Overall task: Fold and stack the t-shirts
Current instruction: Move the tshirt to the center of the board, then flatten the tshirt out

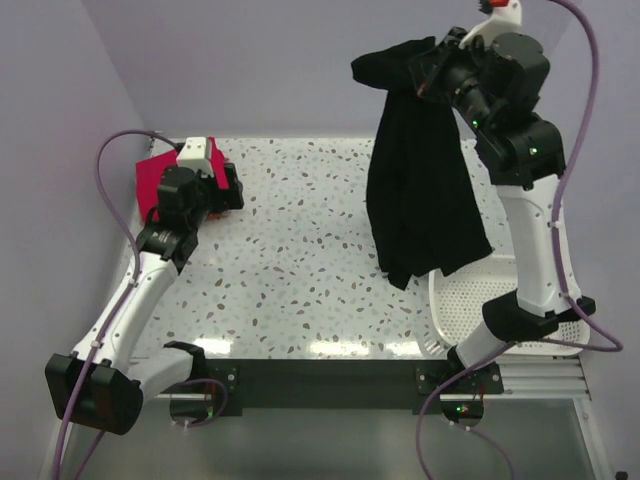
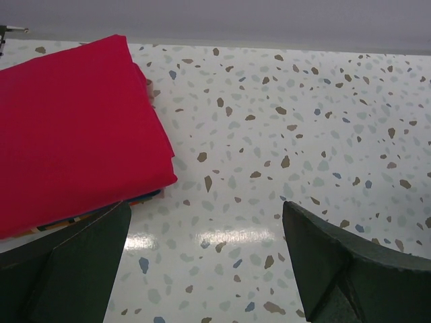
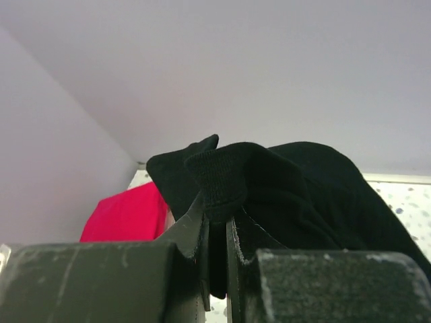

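Note:
My right gripper (image 1: 428, 78) is raised high at the back right, shut on a black t-shirt (image 1: 425, 190) that hangs loose in long folds above the table. In the right wrist view its ribbed edge (image 3: 225, 178) is pinched between the jaws of the right gripper (image 3: 219, 229). A bright pinkish-red folded t-shirt (image 1: 153, 183) lies at the back left, on top of coloured ones whose edges (image 2: 138, 199) just show. Beside that stack's right edge my left gripper (image 2: 202, 262) stands well above the table, open, with nothing between its fingers (image 2: 81, 269).
A white mesh basket (image 1: 470, 300) stands at the near right, partly behind the right arm and under the hanging shirt's hem. The speckled tabletop (image 1: 300, 250) stretches between the stack and the basket. Walls close in the back and left sides.

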Robot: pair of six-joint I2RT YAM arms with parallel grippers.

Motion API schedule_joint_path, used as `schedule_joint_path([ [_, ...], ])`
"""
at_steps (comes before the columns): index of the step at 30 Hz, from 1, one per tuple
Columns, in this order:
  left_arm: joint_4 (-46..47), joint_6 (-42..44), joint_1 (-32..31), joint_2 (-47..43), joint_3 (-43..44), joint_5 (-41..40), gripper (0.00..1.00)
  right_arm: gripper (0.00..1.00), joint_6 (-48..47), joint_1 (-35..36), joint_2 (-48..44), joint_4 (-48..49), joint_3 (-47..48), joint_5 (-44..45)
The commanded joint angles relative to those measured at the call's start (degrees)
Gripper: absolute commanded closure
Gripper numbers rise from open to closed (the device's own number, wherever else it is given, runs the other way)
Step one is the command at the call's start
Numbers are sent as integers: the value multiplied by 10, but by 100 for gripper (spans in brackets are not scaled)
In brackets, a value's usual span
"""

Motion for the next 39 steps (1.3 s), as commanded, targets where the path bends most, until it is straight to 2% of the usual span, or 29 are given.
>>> schedule_joint_path([
  [1,18,-6,8,2,9,5,0,100,-47,54,22,70,43,7],
  [8,19,-6,14,8,9,10,0,100,-66,125,33,104,-5,30],
  [11,19,-7,15,10,9,12,0,100,-62,136,11,112,-85,53],
  [12,19,-5,16,9,9,11,0,100,-53,136,2,123,-148,67],
  [13,19,-3,16,10,9,11,0,100,-51,136,-19,127,-181,108],
  [15,21,3,16,11,7,17,0,89,-55,135,-29,121,-259,151],
  [16,27,9,16,12,2,22,0,71,-59,136,-30,112,-276,206],
  [19,34,14,16,19,-4,39,0,26,-66,135,-24,50,-317,298],
  [22,34,12,16,33,-3,48,0,12,-61,136,-36,19,-369,316],
  [28,31,32,0,62,-5,54,0,14,-36,141,-77,76,-541,122],
  [32,13,41,-61,105,-2,2,0,17,-17,142,-79,140,-626,42],
  [35,-9,3,-88,142,8,15,2,21,-10,142,-62,164,-639,13],
  [39,19,-69,-124,160,-42,17,5,25,-14,143,-26,170,-630,-12],
])
